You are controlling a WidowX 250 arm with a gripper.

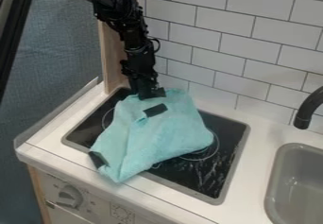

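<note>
Soft cloth over the stove, hand at its back edge

From my end, the teal cloth looked light, limp and towel-like; I judged that it would fold rather than slide stiffly, with little risk of breaking. It lay rumpled over the stove, mostly toward the end away from the sink; one drooping corner crossed the stove's front edge onto the worktop. I favoured a raised fold near its back edge for a hold; a pinch there would gather fabric easily, though the loose corners would probably trail.

My hand hung at the cloth's back edge, near the stove's back corner away from the sink, and seemed to touch the fabric; I could not tell how far open it was, nor whether it had any cloth pinched. One dark patch showed on the cloth just in front of it.
</note>
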